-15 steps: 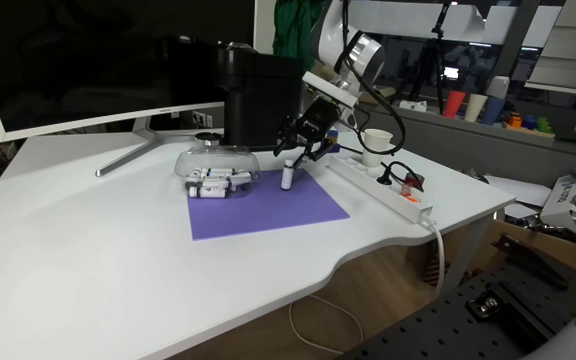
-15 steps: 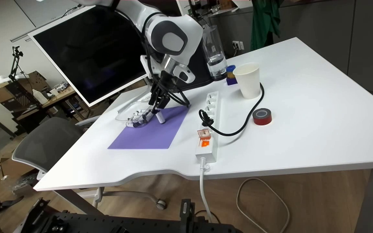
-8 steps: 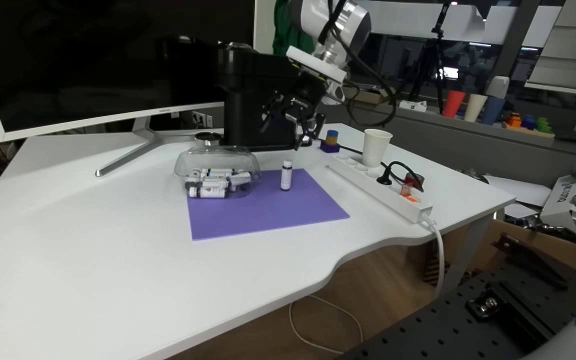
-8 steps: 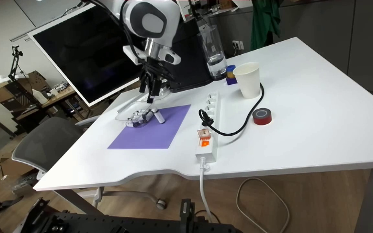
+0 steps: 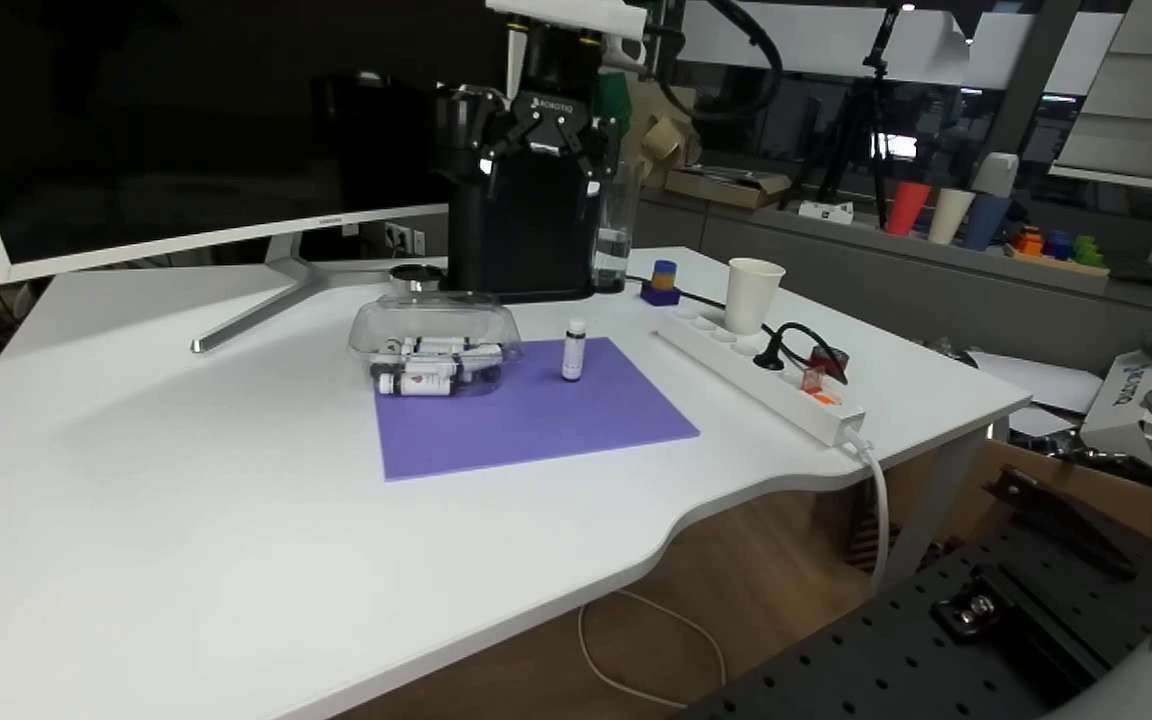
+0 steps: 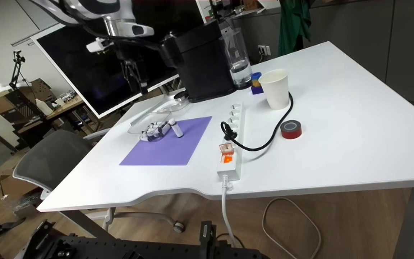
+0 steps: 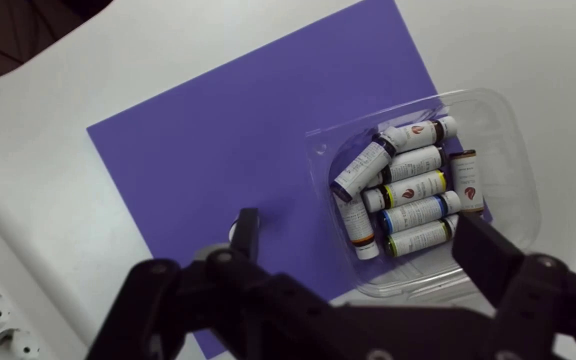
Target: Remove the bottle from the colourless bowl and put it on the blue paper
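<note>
A small white bottle (image 5: 573,352) stands upright on the purple-blue paper (image 5: 546,430), near its back right; it also shows on the paper in an exterior view (image 6: 175,128). The colourless bowl (image 5: 376,325), a clear tub, lies partly over the paper's edge and holds several similar lying bottles. My gripper (image 5: 541,195) is open and empty, raised well above the table; in an exterior view (image 6: 138,88) it hangs in front of the monitor. In the wrist view the jaws (image 7: 360,225) are wide apart over the tub, and one finger mostly hides the standing bottle (image 7: 233,230).
A white power strip (image 5: 756,375) with a black plug lies beside the paper, with a white cup (image 5: 751,295) next to it. A black machine (image 5: 526,225) and a large monitor (image 5: 216,130) stand behind. Red-black tape (image 6: 290,129) lies beyond the strip.
My gripper has risen away from the standing bottle, swung towards the monitor and turned to point down, fingers apart. The bottle stays upright on the paper; the tub has not moved.
</note>
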Controlling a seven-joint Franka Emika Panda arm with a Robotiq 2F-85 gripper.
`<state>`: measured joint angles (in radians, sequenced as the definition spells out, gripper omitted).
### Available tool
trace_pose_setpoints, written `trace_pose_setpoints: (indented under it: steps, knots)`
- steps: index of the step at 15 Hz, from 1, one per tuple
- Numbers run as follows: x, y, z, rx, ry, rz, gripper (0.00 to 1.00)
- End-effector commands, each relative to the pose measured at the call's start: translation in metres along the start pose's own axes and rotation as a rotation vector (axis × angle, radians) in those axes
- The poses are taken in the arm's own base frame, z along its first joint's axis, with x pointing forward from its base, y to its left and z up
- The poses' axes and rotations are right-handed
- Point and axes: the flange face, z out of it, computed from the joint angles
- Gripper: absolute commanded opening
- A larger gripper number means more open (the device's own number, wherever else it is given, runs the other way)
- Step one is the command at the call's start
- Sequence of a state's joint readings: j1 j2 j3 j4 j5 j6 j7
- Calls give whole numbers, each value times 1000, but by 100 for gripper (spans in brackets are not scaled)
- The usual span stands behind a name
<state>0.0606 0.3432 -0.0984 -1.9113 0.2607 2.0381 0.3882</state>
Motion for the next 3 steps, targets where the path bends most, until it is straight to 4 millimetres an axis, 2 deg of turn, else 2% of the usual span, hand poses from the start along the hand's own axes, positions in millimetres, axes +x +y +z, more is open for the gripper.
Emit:
trace_pose_setpoints:
  steps: [1,3]
  knots:
    - [-39,-18,-8,-87,124,-15,100]
    - [-51,-33,12,-103,61,-49,100]
